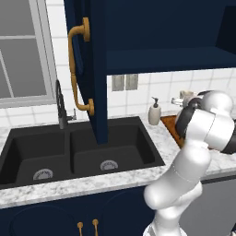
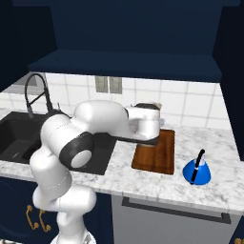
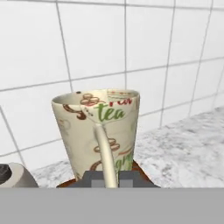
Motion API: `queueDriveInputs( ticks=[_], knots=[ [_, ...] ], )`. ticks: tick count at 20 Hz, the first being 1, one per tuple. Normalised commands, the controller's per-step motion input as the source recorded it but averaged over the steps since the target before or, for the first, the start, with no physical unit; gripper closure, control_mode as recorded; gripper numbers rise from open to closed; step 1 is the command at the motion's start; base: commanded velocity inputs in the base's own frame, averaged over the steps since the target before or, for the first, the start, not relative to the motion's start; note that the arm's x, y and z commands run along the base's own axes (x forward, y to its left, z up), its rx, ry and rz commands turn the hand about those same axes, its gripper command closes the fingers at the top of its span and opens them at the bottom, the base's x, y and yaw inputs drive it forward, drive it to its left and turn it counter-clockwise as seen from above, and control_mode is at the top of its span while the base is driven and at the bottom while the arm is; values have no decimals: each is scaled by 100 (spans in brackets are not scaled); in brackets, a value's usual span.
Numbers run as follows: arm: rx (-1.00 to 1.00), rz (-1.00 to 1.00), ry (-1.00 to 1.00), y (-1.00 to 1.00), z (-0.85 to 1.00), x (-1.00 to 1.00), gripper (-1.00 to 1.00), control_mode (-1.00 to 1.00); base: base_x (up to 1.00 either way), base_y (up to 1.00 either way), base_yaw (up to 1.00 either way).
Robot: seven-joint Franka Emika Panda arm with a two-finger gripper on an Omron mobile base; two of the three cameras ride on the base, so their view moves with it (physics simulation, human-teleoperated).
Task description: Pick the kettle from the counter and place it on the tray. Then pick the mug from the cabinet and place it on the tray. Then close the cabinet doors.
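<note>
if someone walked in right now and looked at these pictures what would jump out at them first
Probably the cream mug printed with "tea", held by its handle in the shut gripper just over the wooden tray by the tiled wall. Next, the bright blue kettle stands on the marble counter beside the tray, not on it. The navy cabinet door hangs open above the black sink.

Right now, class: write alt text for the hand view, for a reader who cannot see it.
A cream mug printed with "tea" stands upright, its loop handle pinched between the gripper fingertips. Behind it are white wall tiles and speckled marble counter.
</note>
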Motion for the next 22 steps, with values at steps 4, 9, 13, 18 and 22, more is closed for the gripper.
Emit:
queueDriveInputs(
  ticks=[4, 9, 13, 18, 22],
  knots=[
    [0, 40, -9, -19, -66, -29, 100, -100, 0, 0, 0],
    [0, 33, -9, -58, -57, -43, 100, -100, 0, 0, 0],
    [0, 34, -12, -34, -11, -14, 100, -100, 0, 0, 0],
    [-1, 28, -1, -46, -3, -32, 100, -100, 0, 0, 0],
    [0, 17, -3, -71, -5, -36, 100, -100, 0, 0, 0]
  ],
)
